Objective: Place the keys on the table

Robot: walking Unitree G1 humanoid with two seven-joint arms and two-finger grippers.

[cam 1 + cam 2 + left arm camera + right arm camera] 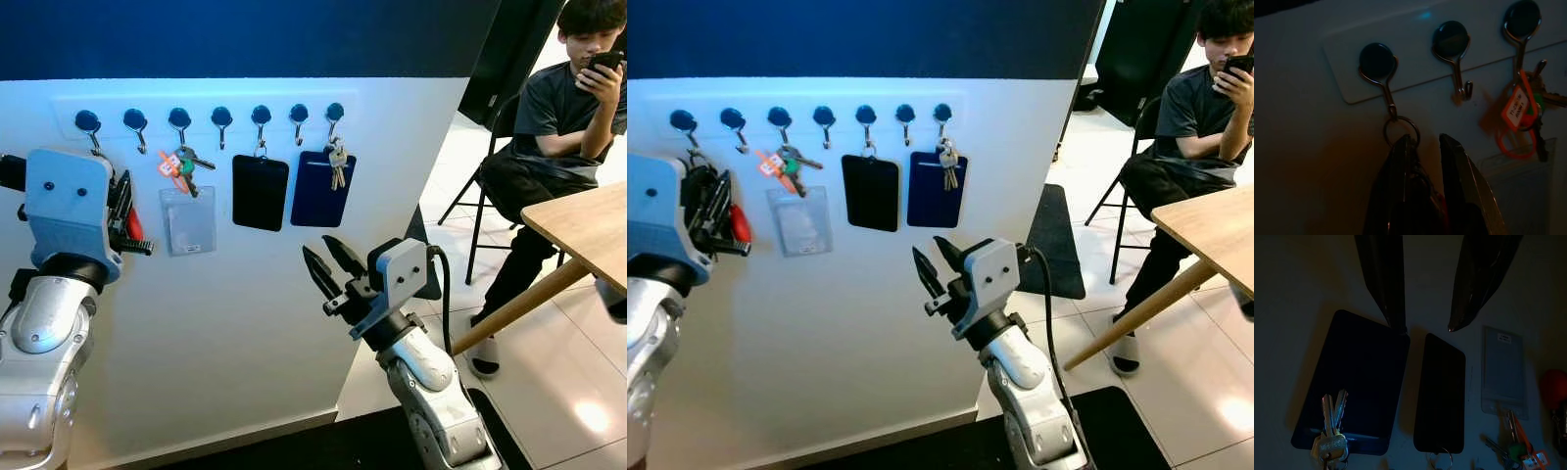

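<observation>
The left hand (125, 217) is open around the red-tagged keys (737, 223) hanging on the first hook (1382, 73); next, lift the ring free. The right hand (328, 264) waits spread.

Seven hooks (221, 117); three key bunches (337, 163); three card holders (260, 192); one table (580, 225); one person (549, 127).
</observation>
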